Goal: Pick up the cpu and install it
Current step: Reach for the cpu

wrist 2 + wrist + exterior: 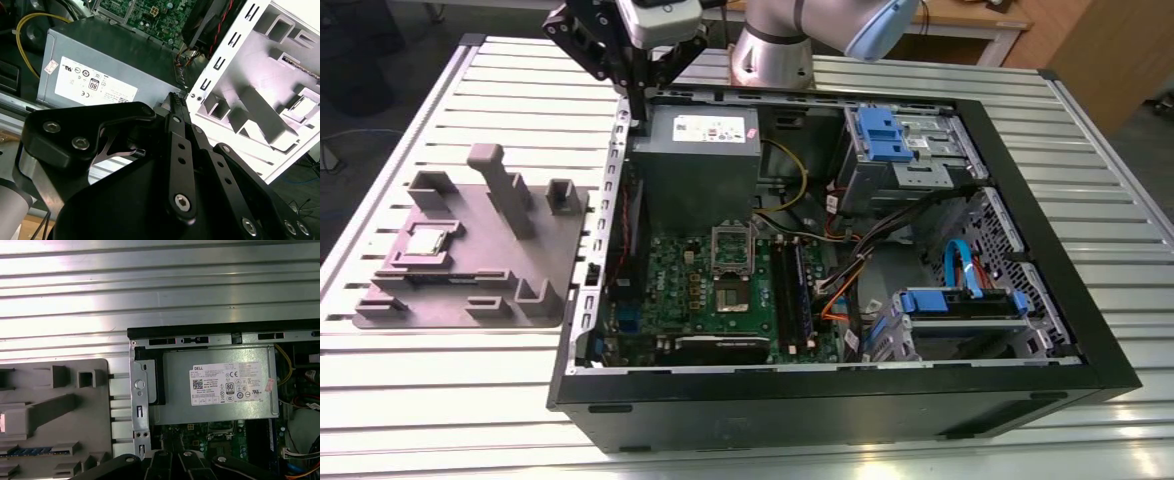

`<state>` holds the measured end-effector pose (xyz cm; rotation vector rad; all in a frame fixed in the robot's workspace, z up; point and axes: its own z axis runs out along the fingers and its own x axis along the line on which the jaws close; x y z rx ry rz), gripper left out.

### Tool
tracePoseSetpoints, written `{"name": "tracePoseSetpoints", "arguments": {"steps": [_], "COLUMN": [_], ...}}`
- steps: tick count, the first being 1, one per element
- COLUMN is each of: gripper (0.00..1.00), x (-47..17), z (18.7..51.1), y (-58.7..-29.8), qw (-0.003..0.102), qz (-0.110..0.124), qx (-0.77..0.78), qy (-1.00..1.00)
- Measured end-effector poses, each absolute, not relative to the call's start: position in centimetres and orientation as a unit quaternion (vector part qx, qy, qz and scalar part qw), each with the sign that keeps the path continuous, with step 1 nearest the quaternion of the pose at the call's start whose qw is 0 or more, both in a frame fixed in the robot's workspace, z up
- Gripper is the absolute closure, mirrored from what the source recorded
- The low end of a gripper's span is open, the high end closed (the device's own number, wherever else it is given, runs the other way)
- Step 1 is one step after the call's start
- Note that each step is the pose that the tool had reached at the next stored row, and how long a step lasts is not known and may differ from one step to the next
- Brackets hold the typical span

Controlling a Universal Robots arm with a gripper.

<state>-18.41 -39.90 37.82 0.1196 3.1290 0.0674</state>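
The cpu [428,240], a small silver square, lies in a recess of the grey fixture plate [467,300] on the exterior view's left, outside the computer case. The second wrist view shows the fixture [250,85] with a shiny square, apparently the cpu [300,104], on it. My gripper [644,90] is right down at the case's back left corner, beside the power supply's top. Its black fingers [175,100] are together with nothing between them. The motherboard [720,290] lies on the case floor, its socket [731,296] bare and the socket frame [731,240] raised.
The open black case [1067,330] holds blue drive cages [894,135], yellow and orange cables [787,170] and black RAM slots [787,285]. Upright posts [500,185] rise from the fixture. Everything rests on a slatted aluminium table [440,400]. The arm's base [767,55] stands behind the case.
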Motion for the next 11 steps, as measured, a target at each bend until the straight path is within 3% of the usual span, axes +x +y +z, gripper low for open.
{"name": "tracePoseSetpoints", "arguments": {"steps": [11], "gripper": [0.9], "x": [-18.61], "z": [37.82], "y": [-39.89], "qw": [0.005], "qz": [0.022], "qx": [0.038], "qy": [0.999]}}
